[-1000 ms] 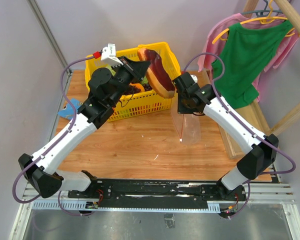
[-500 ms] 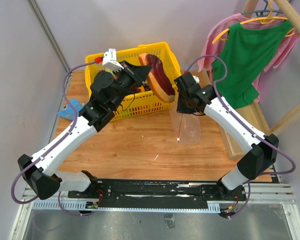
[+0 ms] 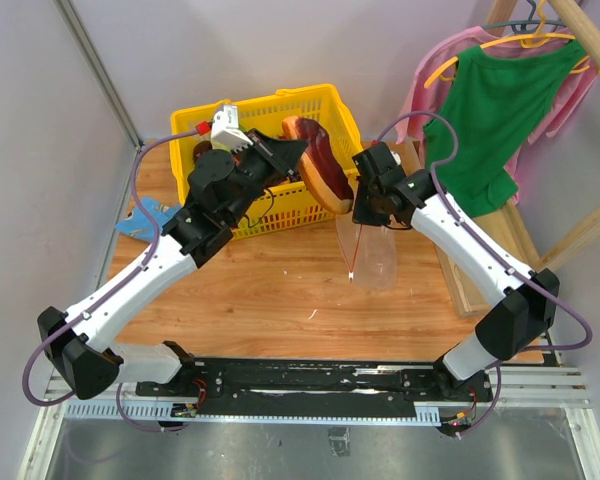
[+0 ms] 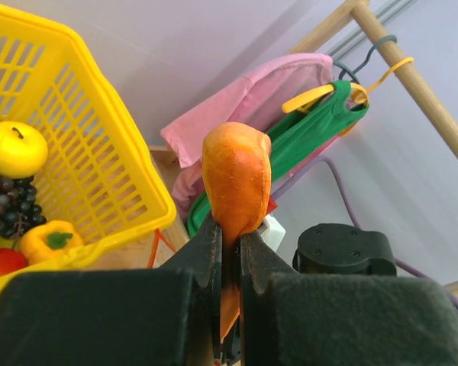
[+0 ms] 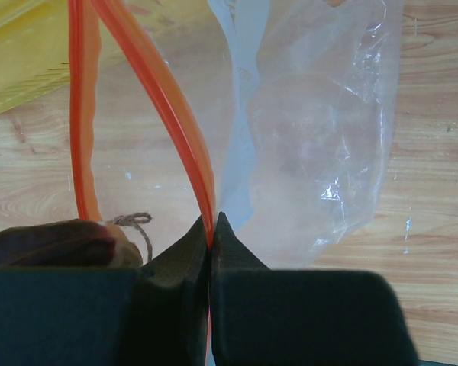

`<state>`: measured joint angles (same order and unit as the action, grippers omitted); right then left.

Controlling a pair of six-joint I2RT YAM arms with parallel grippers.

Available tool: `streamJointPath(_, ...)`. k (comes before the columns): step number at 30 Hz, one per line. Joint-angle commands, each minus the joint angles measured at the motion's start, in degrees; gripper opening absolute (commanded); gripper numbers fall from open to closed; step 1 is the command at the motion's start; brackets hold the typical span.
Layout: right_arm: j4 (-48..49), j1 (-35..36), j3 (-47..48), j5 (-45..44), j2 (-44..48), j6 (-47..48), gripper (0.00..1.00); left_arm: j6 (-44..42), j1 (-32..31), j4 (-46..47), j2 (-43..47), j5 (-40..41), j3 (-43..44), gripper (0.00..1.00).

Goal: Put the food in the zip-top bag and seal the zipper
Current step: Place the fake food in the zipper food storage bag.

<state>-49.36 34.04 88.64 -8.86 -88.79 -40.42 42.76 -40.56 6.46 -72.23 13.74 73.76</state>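
While the left jaws clench a toy bread bun with a dark-red topping at the right end of the yellow lattice basket (image 3: 280, 212), the right jaws pinch the red-orange zipper strip (image 5: 170, 103) of the clear crinkly bag (image 3: 372, 258), which hangs over the wooden table (image 3: 270, 290).

A yellow basket (image 3: 300, 205) is sitting on the tabletop (image 3: 270, 290), a blue cloth (image 3: 143, 216) lying beside it; a green shirt (image 3: 500, 110) and pink garment (image 3: 427, 78) (on hangers) are hanging right.
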Motion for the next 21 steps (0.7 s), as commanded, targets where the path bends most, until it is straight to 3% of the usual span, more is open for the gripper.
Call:
streamJointPath(1,1.96,-1.17,-1.2,1.45,2.35,-1.06,0.01,0.5,-1.45,2.29,0.15,2.72,-0.8,0.0)
streamJointPath(21,8.22,-1.85,-5.03,3.86,6.32,-1.14,0.01,-1.13,-7.09,-1.36,-5.09,8.39,-1.29,0.0)
